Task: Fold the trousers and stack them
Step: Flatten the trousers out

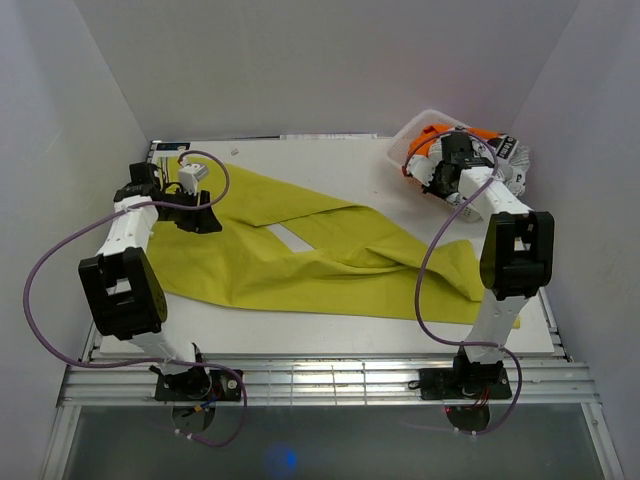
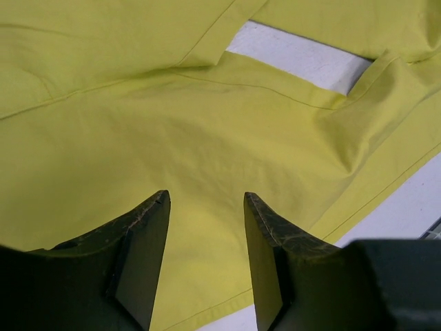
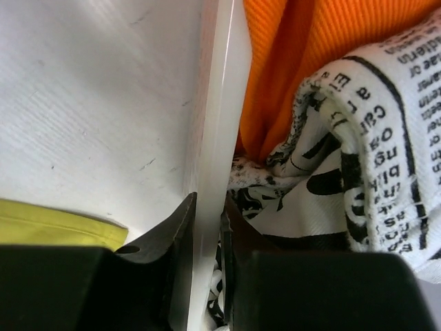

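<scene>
While the trousers (image 1: 330, 265) are stretching left-right across the bench (image 1: 330, 160), the left tool (image 2: 207, 196) is hovering released. The right tool (image 3: 208, 200) is clenching the bin (image 3: 213, 103) wall.

Black newspaper-style lettering covers the black-and-white cloth (image 3: 358, 138) lying in the white bin (image 3: 217, 103). In the right wrist view, columns of small type run sideways. Single letters show, but no whole word reads with certainty. In the top external view the print is too small to read.
</scene>
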Controlling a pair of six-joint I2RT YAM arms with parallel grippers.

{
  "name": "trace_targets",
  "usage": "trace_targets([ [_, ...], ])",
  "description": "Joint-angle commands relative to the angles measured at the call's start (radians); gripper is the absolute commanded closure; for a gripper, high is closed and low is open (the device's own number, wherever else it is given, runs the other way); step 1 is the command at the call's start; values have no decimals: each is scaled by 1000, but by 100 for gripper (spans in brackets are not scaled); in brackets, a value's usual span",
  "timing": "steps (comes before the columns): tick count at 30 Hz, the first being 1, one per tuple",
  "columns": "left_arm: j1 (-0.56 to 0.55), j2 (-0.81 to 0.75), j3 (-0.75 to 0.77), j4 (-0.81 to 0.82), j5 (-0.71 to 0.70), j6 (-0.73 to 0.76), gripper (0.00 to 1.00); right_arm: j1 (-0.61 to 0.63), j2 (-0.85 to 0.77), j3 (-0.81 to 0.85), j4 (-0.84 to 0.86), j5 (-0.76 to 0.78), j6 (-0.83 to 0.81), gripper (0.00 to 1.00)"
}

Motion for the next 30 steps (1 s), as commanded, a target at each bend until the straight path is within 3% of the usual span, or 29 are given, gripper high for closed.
trace_targets([
  [1,36,14,31,-11,69,-6,43,-38,-46,-52,72,-126,-337,92],
  [4,48,31,39,-12,63,1,43,-81,-37,-70,214,-168,-475,92],
  [8,54,51,45,-11,61,4,43,-137,148,214,225,-148,-479,92],
  [9,53,54,46,-8,61,-1,43,-141,184,270,227,-142,-479,87],
  [13,54,66,57,-8,44,-6,40,-143,286,451,204,-59,-411,59],
  [17,57,65,62,-12,27,-4,36,-150,110,298,158,-96,-348,11],
  [20,57,66,66,-22,32,-6,35,-173,-53,175,92,-172,-272,9],
  [25,59,65,68,-32,43,-9,35,-219,-182,217,-434,-390,-121,12],
  [28,59,72,72,-34,43,-13,35,-219,-245,100,-618,-464,-121,16],
  [30,60,76,79,-41,46,-18,35,-219,-282,-35,-644,-455,-136,18],
])
